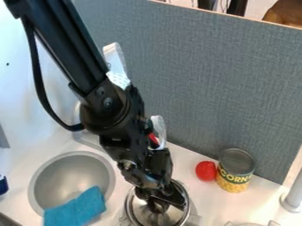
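Gripper [158, 204] right down at the shiny-rimmed round lid [142, 215]
Looks like the lid-grasping step, so next move wants a steady, level grip; can't tell if the jaws are spread or pinching. Fuzzy blue cloth [77, 209] in a smooth grey basin [65, 176], then glossy red ball-ish thing [205, 171], ribbed-top can [236, 170], woven-look grey panel [218, 84] behind.

Your gripper [160, 199] hides the middle of the metal-rimmed lid [141, 215], masking where they meet. The near edge crops the lid, the blue cloth [77, 209] and, right, a clear object [252, 224], possibly a dish. The left edge cuts off a dark-blue item [3, 185]; the right, a grey post [293, 198].
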`<state>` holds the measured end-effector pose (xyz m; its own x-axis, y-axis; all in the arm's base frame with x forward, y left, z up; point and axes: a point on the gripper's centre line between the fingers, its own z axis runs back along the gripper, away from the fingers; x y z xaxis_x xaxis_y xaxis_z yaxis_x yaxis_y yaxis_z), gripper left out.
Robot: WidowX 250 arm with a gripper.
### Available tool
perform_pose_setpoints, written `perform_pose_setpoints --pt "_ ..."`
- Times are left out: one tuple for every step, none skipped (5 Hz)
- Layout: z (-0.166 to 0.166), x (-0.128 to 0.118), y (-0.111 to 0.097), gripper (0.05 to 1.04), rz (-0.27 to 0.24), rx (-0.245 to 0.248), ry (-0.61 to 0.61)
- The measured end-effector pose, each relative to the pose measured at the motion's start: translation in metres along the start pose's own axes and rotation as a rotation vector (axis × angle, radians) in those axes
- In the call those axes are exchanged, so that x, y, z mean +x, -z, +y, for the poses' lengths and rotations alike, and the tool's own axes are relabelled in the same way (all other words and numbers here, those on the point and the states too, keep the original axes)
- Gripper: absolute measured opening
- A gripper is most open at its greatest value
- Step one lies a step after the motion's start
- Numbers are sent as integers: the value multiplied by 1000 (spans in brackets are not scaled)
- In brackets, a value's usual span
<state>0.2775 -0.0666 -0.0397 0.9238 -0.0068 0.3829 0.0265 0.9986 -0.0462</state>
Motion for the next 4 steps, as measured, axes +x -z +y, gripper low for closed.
perform_pose_setpoints --pt "1 -2 3 321 9 6 -6" --pt "4 2 9 321 16 4 -8" --pt "6 2 11 321 19 6 -17" --pt "6 4 11 321 17 9 -19"
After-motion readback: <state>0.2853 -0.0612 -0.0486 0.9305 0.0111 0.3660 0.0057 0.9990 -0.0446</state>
